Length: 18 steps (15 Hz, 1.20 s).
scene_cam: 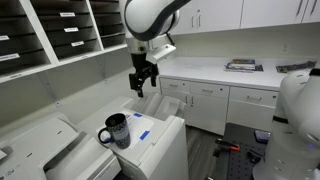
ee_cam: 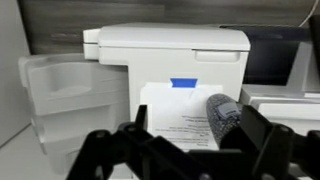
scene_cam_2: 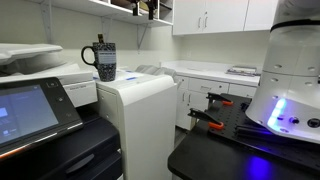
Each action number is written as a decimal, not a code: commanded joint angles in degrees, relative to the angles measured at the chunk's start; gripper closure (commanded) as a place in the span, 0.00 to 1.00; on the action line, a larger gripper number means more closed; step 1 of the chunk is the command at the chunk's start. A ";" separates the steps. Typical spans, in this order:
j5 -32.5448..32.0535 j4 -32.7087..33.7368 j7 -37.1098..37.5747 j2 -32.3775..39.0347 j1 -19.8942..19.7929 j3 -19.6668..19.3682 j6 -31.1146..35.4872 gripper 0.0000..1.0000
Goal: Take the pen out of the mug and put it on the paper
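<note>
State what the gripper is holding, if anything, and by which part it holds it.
Nothing is held. The gripper hangs open and empty, and the pen stands in the mug.

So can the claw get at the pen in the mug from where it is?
Probably yes. The claw hangs open above the mug and to one side, with nothing between them, and the pen sticks up past the rim, so a reach from above looks free.
</note>
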 commanded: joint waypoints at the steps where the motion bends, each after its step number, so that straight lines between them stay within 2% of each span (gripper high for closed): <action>1: -0.30 1.25 0.18 1.34 1.09 -0.51 -0.17 0.00; 18: -0.49 2.26 0.17 2.24 1.15 -0.59 -0.21 0.00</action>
